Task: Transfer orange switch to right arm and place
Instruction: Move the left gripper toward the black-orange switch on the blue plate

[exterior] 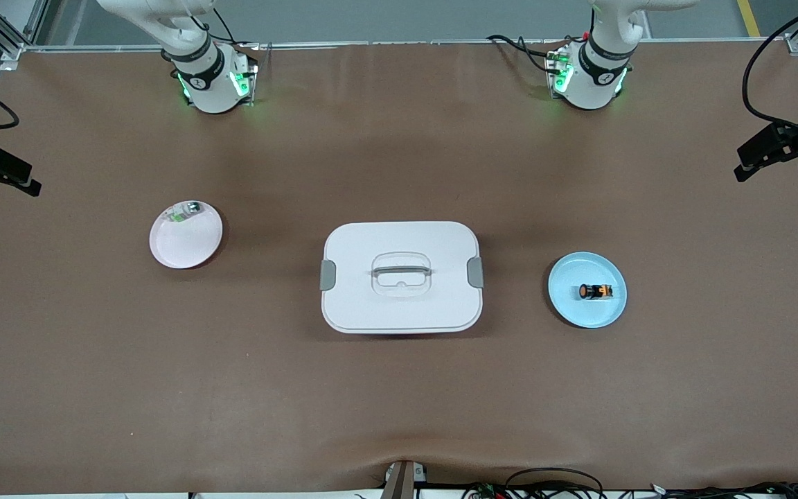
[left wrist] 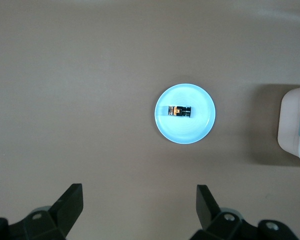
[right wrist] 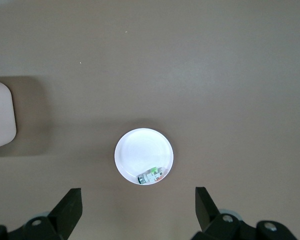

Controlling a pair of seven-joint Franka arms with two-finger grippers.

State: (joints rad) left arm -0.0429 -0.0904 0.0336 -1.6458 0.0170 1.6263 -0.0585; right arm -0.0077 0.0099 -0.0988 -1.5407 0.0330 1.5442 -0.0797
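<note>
Left gripper [left wrist: 137,210], seen in its own wrist view, hangs high above the table [exterior: 399,402] with its two black fingers [left wrist: 72,202] spread wide and nothing between them; it looks straight down on the blue plate [left wrist: 185,131]. Orange switch [exterior: 594,292]: lying on its side at the middle of that blue plate, toward the left arm's end of the table, untouched. Right gripper [right wrist: 137,210] is likewise raised and released, fingers apart, above the pink-white plate [exterior: 184,249] toward the right arm's end; a small clear-white part with green marks [exterior: 185,211] rests at that plate's rim. Both arms are drawn up near their bases [exterior: 215,86], neither reaching across. White lidded box [exterior: 401,276], handle on top and grey clasps at both ends, stands between the two plates, well apart from each.
</note>
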